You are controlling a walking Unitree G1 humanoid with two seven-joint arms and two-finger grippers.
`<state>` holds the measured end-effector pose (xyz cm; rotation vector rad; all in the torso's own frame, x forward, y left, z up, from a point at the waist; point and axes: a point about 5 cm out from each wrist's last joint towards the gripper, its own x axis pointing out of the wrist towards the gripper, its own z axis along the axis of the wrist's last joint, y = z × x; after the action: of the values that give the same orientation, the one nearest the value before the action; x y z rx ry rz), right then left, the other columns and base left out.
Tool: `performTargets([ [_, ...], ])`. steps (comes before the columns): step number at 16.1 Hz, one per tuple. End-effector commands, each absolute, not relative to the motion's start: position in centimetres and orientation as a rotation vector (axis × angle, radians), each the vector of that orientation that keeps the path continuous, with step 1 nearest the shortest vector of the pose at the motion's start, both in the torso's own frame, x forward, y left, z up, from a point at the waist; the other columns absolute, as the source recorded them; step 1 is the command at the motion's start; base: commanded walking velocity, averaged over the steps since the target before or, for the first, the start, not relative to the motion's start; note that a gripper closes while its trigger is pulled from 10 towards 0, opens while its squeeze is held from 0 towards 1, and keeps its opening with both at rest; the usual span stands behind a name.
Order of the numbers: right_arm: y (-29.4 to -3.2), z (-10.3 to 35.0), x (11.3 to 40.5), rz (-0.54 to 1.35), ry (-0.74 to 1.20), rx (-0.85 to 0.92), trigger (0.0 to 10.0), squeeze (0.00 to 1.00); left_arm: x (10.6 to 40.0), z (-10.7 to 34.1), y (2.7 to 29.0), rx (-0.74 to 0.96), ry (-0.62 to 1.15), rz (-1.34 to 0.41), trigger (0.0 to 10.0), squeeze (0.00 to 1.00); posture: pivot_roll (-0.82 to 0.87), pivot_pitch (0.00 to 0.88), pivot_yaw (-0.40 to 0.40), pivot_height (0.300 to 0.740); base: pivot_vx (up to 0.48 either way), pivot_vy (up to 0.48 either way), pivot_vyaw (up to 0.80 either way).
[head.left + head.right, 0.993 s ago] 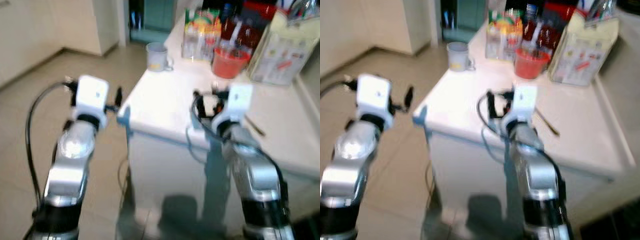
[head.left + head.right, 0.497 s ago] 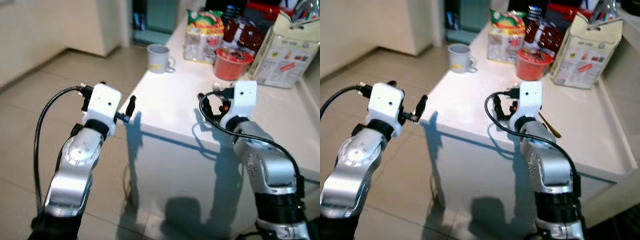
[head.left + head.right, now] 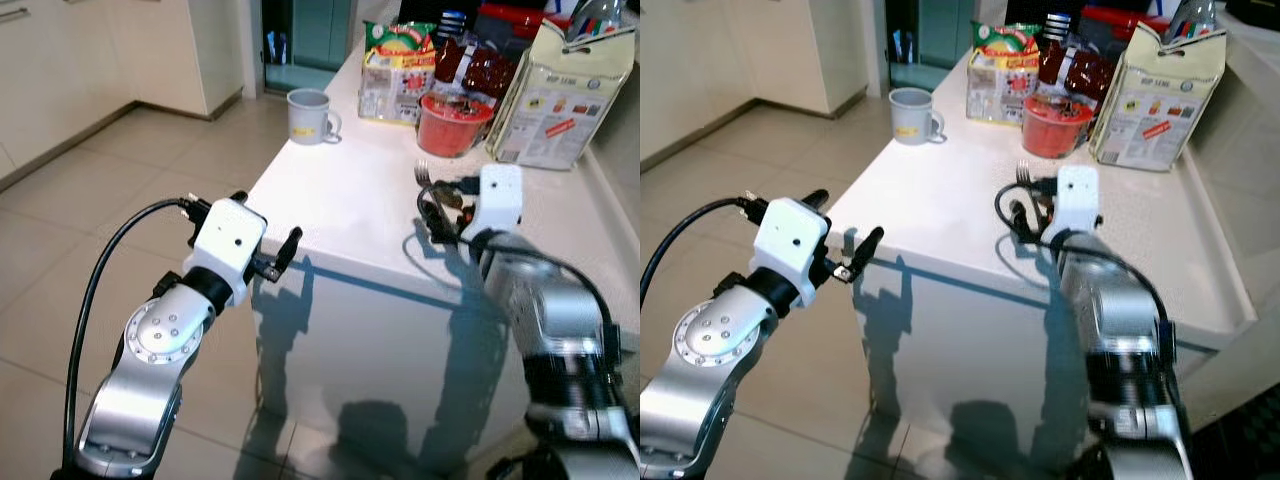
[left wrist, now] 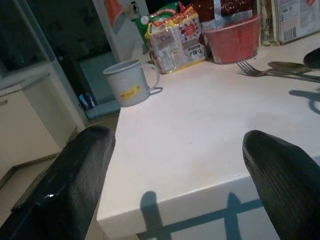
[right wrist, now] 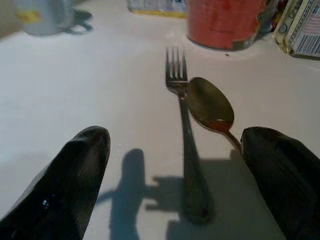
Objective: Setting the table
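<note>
Metal fork [image 5: 183, 125] and spoon [image 5: 210, 106] lie touching between the spread right end effector [image 5: 175, 185] fingers.

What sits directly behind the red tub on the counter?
Behind the red tub stand dark red packets and a colourful snack pack, with a tall carton beside it. The packets' lower parts are covered by the tub.

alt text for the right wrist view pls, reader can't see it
The right gripper hovers with open jaws over a fork and a spoon lying side by side on the white table. Beyond them stand a red bowl and a pale mug.
</note>
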<state>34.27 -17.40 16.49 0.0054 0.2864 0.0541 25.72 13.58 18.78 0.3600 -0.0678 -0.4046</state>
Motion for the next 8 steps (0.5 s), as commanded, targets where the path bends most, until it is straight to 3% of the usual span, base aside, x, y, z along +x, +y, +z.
performTargets([
  [1, -17.8, 16.2, 35.0, 0.037, 0.335, -0.014, 10.0, 0.0, 25.3, 18.9, 13.4, 0.366, -0.069, -0.424, 10.0, 0.0, 0.06, 0.0, -0.07, 0.74, 0.0, 0.0, 0.0],
  [8, -17.1, 14.1, 37.3, -0.041, 0.466, -0.067, 10.0, 0.0, 25.7, 19.2, 13.2, 0.381, -0.077, -0.456, 10.0, 0.0, 0.08, 0.0, -0.068, 0.74, 0.0, 0.0, 0.0],
])
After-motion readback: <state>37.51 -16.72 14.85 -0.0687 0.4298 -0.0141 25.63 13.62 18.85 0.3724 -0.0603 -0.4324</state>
